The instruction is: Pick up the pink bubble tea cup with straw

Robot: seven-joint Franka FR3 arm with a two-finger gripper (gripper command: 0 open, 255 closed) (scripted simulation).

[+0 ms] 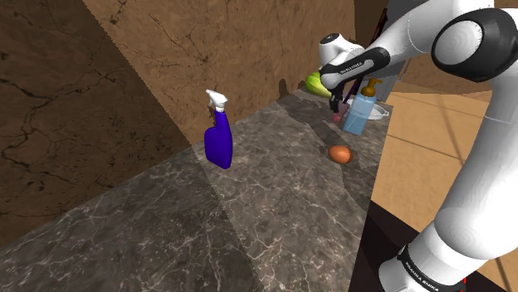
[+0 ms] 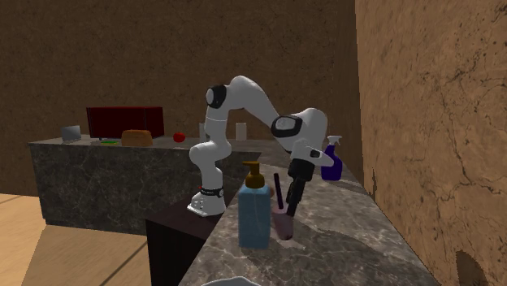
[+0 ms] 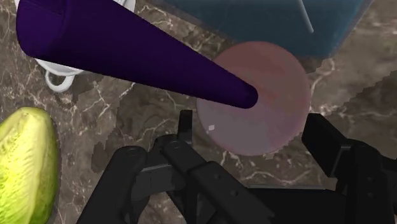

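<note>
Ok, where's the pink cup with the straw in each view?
Shoulder view: pink cup at upper right, just left of the blue soap bottle.
Second exterior view: cup at lower middle, right of the bottle.
Wrist view: cup between the fingers, bottle just beyond.
Shared landmark: the blue soap bottle.

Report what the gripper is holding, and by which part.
Cannot be told. The gripper sits around the upper sides of the pink bubble tea cup, which stands on the counter, but an actual clasp is not visible.
</note>
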